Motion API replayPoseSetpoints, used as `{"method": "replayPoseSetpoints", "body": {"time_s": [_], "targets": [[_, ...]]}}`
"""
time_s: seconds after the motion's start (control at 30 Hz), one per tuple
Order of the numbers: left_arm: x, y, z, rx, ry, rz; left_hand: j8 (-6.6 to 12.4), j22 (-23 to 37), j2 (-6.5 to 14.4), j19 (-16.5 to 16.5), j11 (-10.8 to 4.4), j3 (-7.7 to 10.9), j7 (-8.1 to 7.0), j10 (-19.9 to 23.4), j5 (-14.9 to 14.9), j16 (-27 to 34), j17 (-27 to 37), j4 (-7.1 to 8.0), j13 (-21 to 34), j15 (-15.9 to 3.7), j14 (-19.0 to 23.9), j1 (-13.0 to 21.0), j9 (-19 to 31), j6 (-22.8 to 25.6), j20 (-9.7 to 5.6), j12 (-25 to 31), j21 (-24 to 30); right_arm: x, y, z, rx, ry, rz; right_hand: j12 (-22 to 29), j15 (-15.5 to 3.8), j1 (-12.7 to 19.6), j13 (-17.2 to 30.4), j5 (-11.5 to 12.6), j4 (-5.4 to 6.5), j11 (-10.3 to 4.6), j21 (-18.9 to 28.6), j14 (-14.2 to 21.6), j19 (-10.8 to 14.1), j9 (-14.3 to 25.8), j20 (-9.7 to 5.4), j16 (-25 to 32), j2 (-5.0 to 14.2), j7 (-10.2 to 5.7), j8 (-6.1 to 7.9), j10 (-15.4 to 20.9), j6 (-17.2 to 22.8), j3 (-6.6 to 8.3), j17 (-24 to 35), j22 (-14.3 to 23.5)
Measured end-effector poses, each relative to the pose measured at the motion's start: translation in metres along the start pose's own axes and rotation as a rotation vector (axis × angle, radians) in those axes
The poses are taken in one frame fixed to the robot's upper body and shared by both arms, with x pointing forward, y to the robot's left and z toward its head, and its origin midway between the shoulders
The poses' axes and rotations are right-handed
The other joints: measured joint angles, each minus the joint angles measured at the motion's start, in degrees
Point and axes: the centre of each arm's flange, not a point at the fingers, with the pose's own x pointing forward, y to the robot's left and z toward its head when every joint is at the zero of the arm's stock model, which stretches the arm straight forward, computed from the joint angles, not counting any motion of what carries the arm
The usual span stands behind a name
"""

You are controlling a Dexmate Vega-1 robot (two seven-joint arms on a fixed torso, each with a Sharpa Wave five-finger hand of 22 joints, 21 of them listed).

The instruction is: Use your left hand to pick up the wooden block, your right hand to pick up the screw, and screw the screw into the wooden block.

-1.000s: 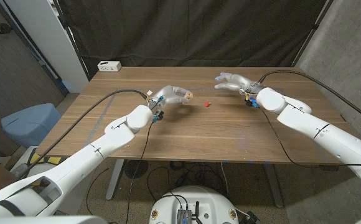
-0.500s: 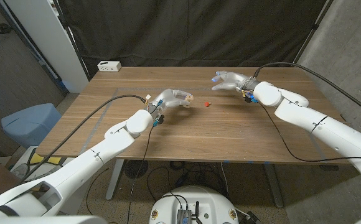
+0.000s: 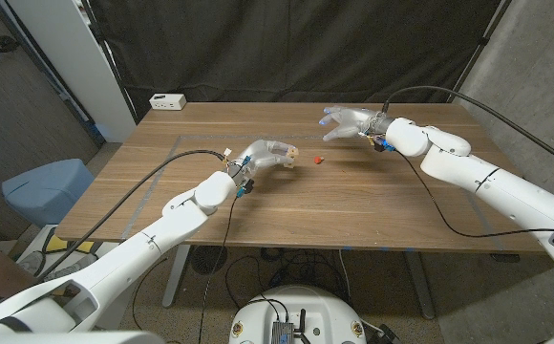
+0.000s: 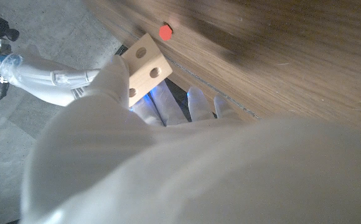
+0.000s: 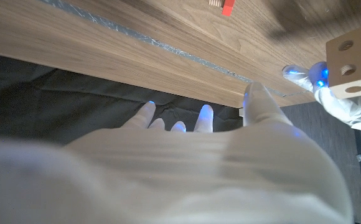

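Note:
My left hand [image 3: 264,153] holds a small pale wooden block [image 3: 289,152] just above the middle of the table. In the left wrist view the block [image 4: 144,68] shows round holes on two faces, pinched at the fingertips of my left hand [image 4: 168,155]. A small red screw [image 3: 319,160] lies on the wood a little right of the block; it also shows as the screw [image 4: 165,31] and the screw [image 5: 227,6]. My right hand [image 3: 348,121] hovers behind and right of the screw, fingers spread, holding nothing. The right wrist view shows the block [image 5: 351,62] beyond my right hand [image 5: 199,162].
A white power strip [image 3: 167,100] sits at the table's far left corner. A blue bin [image 3: 48,186] stands on the floor left of the table [image 3: 353,210]. A black curtain hangs close behind the far edge.
My right hand has moved left along the far side, closer to the screw. My left hand has edged slightly right with the block. The screw has not moved.

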Motion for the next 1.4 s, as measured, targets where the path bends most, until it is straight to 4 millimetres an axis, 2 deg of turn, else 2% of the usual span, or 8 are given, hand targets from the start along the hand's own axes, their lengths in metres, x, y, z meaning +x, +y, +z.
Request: {"method": "replayPoseSetpoints", "body": {"time_s": [0.2, 0.6, 0.63, 0.73, 0.77, 0.8, 1.07, 1.4], "targets": [[0.003, -0.002, -0.001, -0.011, -0.002, -0.014, -0.01, 0.3, 0.0, 0.2, 0.0, 0.0, 0.0, 0.0, 0.0, 0.0, 0.0, 0.0, 0.0, 0.0, 0.0, 0.0, 0.0, 0.0, -0.2, 0.0, 0.0, 0.005, -0.004, 0.002, -0.068, -0.025, 0.017, -0.2, 0.21, 1.0, 0.0, 0.0, 0.18, -0.09, 0.0, 0.2, 0.2, 0.3, 0.21, 0.0, -0.4, 0.12, -0.44, -0.7, -0.5, 0.22, 0.0, 0.0], [0.008, -0.003, -0.006, -0.035, 0.001, -0.028, -0.44, 0.3, 0.2, 0.2, 0.01, -0.18, 0.0, 0.0, 0.0, 0.0, 0.0, 0.16, 0.0, -0.01, 0.0, 0.2, 0.0, 0.0, -0.2, -0.1, 0.0, 0.014, -0.007, 0.01, -0.189, -0.094, 0.068, -0.2, 0.72, 3.1, 0.0, 0.3, 0.27, 1.08, 0.0, 0.1, 0.6, 0.3, 0.65, 0.0, -1.89, 0.23, -0.89, -2.6, -1.6, 0.59, 0.0, 0.0], [0.008, -0.004, -0.005, -0.043, -0.005, -0.034, -0.44, 0.3, 0.2, 0.2, 0.01, -0.18, 0.0, 0.0, 0.0, 0.0, 0.0, 0.16, 0.0, -0.01, 0.0, 0.2, 0.0, 0.0, -0.2, -0.1, 0.0, 0.019, -0.013, 0.006, -0.195, -0.083, 0.067, -0.2, 0.73, 3.4, 0.0, 0.3, 0.27, 1.11, -0.2, 0.1, 0.4, 0.3, 0.83, 0.0, -2.19, 0.16, -0.89, -3.0, -1.8, 0.59, 0.0, 0.0], [0.009, -0.004, -0.008, -0.047, 0.0, -0.037, -0.44, 0.3, 0.2, 0.2, 0.01, -0.18, 0.0, 0.0, 0.0, 0.0, 0.0, 0.16, 0.0, -0.01, 0.0, 0.2, 0.0, 0.0, -0.2, -0.1, 0.0, 0.02, -0.012, 0.009, -0.228, -0.106, 0.091, -0.2, 1.04, 3.8, 0.0, 0.3, 0.27, 1.31, -0.3, -0.2, 0.2, 0.3, 1.08, -0.3, -2.64, 0.22, -1.32, -3.6, -2.5, 0.59, 0.0, 0.0], [0.009, -0.004, -0.008, -0.047, 0.001, -0.036, -0.44, 0.3, 0.2, 0.2, 0.01, -0.18, 0.0, 0.0, 0.0, 0.0, 0.0, 0.16, 0.0, -0.01, 0.0, 0.2, 0.0, 0.0, -0.2, -0.1, 0.0, 0.021, -0.023, 0.01, -0.24, -0.108, 0.079, -0.2, 1.05, 3.8, 0.0, 0.3, 0.27, 1.45, -0.3, -0.2, 0.1, 0.4, 1.15, -0.3, -2.65, 0.22, -1.33, -3.9, -2.5, 0.59, 0.0, 0.0], [0.01, -0.004, -0.009, -0.047, 0.003, -0.036, -0.44, 0.3, 0.2, 0.2, 0.01, -0.18, -0.02, 0.0, 0.0, 0.0, 0.0, 0.16, 0.0, -0.01, 0.0, 0.2, 0.0, 0.0, -0.2, -0.1, 0.0, 0.023, -0.014, 0.008, -0.244, -0.107, 0.101, -0.2, 1.25, 4.0, 0.0, 0.3, 0.27, 1.36, -0.3, -0.4, 0.1, 0.5, 1.15, -0.3, -2.87, 0.21, -1.33, -4.0, -2.7, 0.59, 0.0, 0.0], [0.01, -0.008, -0.01, -0.07, -0.013, -0.051, -0.5, 0.3, 0.3, -0.2, 0.01, -0.38, 0.0, 0.0, 0.0, 0.0, 0.0, 0.24, 0.0, -0.01, 0.0, 0.1, 0.0, 0.6, -0.28, -0.5, -0.5, 0.031, -0.018, 0.008, -0.315, -0.119, 0.159, -0.6, 2.35, 4.9, 0.3, 0.3, 0.51, 2.04, -0.5, -1.5, -0.8, 0.5, 2.07, -0.3, -3.78, 0.12, -1.73, -5.9, -4.6, 0.82, 0.3, 0.0], [0.009, -0.014, -0.01, -0.089, -0.025, -0.06, -0.72, 0.3, 0.5, -0.2, 0.01, -0.53, 0.0, 0.0, 0.0, 0.0, 0.0, 0.11, 0.0, -0.01, 0.0, 0.0, 0.0, 0.6, -0.21, -0.5, -0.5, 0.036, -0.018, 0.011, -0.378, -0.121, 0.219, -0.6, 2.72, 5.2, 0.3, 0.3, 0.52, 1.8, -0.5, -2.4, -1.3, 0.8, 2.48, -0.7, -4.07, 0.22, -2.06, -7.0, -5.7, 0.82, 0.3, 0.0]]}}
